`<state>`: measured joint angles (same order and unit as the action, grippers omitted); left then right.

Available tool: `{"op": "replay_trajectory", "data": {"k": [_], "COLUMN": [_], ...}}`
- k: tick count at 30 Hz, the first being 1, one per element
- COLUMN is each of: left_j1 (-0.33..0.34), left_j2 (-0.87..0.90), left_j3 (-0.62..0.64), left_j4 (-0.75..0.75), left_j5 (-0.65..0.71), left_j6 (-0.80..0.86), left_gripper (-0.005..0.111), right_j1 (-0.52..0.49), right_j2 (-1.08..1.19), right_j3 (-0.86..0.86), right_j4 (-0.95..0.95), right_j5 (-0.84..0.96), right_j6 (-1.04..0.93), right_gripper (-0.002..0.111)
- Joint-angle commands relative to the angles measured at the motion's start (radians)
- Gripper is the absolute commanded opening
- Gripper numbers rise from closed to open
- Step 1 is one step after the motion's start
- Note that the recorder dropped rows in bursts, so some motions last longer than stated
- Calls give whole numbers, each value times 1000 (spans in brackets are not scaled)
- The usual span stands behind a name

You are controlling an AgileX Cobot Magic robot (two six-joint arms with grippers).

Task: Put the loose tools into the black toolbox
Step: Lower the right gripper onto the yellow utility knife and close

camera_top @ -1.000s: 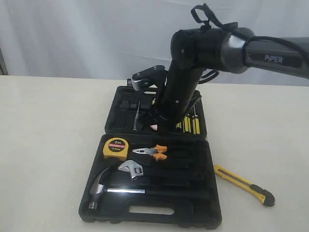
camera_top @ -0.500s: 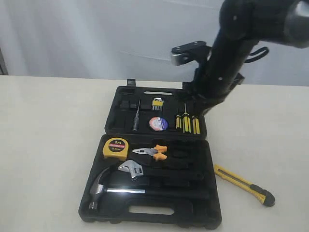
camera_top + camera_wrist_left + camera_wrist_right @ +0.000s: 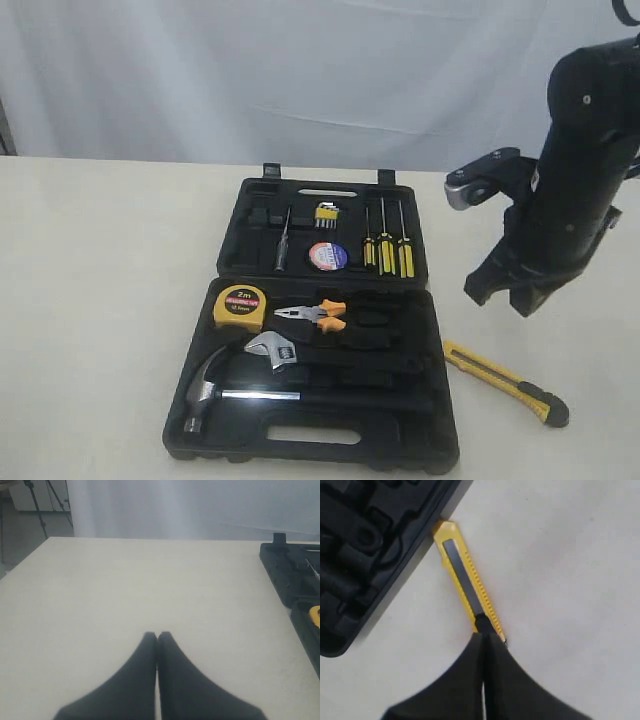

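Progress check: the tape roll (image 3: 327,256), pliers (image 3: 315,315) and tape measure (image 3: 240,307) are sitting in the toolbox (image 3: 300,455) recesses. Judging three of four done. The knife (image 3: 505,382) is lying on the counter (image 3: 100,300), just outside the box at its 4 o'clock. The right pincer (image 3: 483,639), clenched and empty, is hanging above the knife. The left pincer (image 3: 156,636), also clenched, is idling over the counter.

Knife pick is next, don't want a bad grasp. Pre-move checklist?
1. Utility knife lying free on table beside black toolbox: ok.
2. Right tool open for grasp: not ok, shut.
3. Right tool lined up along knife: ok, per wrist view.
4. Left tool out of the way: ok, shut over bare table.
5. Tape roll, tape measure, pliers seated in toolbox: ok.
6. Free slot for knife: cannot tell.
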<state>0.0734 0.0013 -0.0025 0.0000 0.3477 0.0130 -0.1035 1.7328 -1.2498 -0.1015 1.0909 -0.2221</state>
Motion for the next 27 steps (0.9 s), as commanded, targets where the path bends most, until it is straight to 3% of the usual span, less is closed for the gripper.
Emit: {"op": "replay_trajectory", "data": {"k": [1,7,17,24,27], "left_j1": [-5,-5,-5,-5,-5], "left_j2": [-1,-1,-1,-1,-1], "left_j3": [3,3,3,3,3], "left_j4": [0,0,0,0,0], "left_j5": [-5,-5,-5,-5,-5], "left_j6": [-6,-6,-6,-6,-6], "left_gripper": [0,0,0,0,0], "right_j1": [-5,-8,-10,-10,-10], "right_j2": [32,72,126,169,191], "right_j3": [17,19,19,19,19], "right_j4": [10,10,-28,122,113], "right_j5": [-3,-5,-40,-49,-57], "right_j6": [-59,-51,-91,-270,-276], "right_gripper": [6,43,44,44,51]}}
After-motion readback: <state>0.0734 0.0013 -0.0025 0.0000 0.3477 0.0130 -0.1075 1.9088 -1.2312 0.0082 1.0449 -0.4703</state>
